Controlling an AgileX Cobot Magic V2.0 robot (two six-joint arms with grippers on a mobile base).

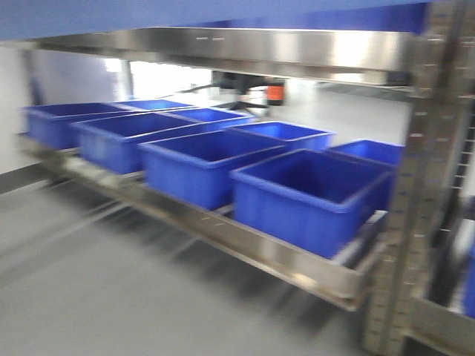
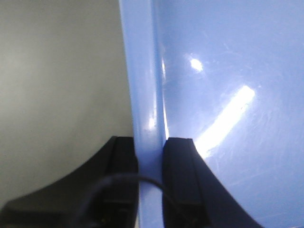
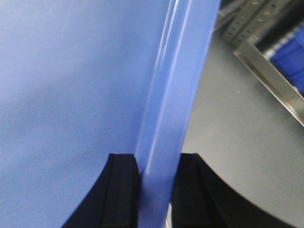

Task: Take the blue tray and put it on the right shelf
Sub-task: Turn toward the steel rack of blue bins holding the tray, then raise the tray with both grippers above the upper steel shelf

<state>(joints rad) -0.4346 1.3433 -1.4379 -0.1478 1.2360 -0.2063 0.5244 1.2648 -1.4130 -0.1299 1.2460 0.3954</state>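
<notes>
Left hand and right hand clamp opposite rims of the blue tray; right shelf lies at 2 o'clock.

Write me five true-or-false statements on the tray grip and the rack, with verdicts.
1. The left hand is shut on the rim of the light-blue glossy plastic tray. True.
2. The right hand is open, clear of the tray. False: it is shut on the tray's rim as well.
3. Deep dark-blue plastic bins stand on the lower stainless steel rack level. True.
4. The nearest bins are filled with parts. False: their visible insides look empty.
5. The tray rests among the bins. False: both hands hold it.
</notes>
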